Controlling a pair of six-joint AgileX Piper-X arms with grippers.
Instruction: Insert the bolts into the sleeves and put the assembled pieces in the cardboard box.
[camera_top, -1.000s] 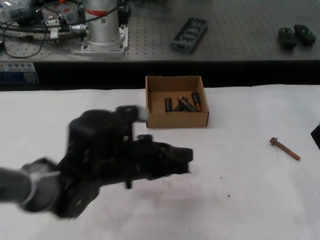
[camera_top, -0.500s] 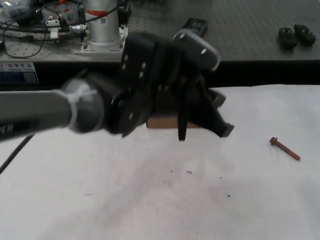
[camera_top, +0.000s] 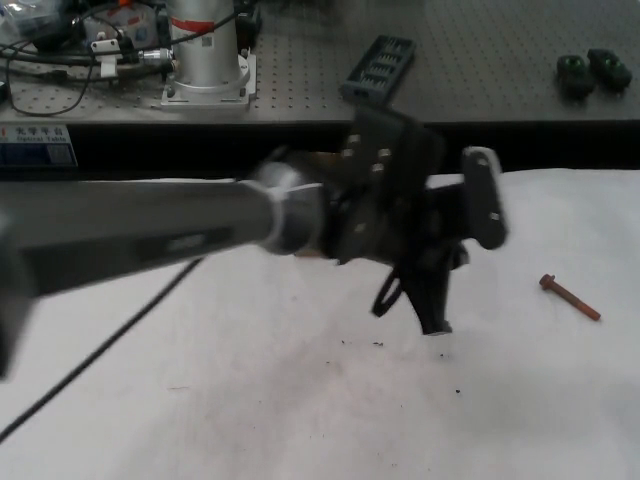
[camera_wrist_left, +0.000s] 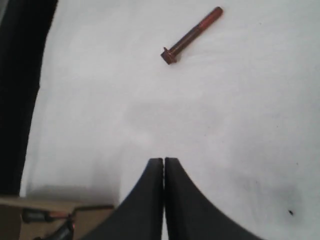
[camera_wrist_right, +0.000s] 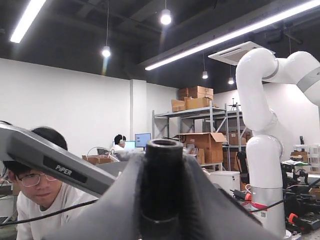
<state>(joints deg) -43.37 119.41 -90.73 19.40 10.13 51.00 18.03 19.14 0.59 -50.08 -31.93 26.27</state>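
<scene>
A rust-coloured bolt lies alone on the white cloth at the right; the left wrist view has the bolt ahead of its fingers. My left gripper hangs shut and empty over the cloth, in front of the cardboard box and left of the bolt. In its own view the left gripper has its fingers pressed together. The arm hides most of the box; one corner of the cardboard box shows, with assembled pieces inside. My right gripper points up into the room, shut on a black sleeve.
Behind the cloth, a dark perforated bench carries a metal post, a black rack and two green-black parts. A white robot arm stands in the room behind.
My left arm has swung from the near left, up over the box, and on to the right toward the lone bolt. The bolt has not moved.
</scene>
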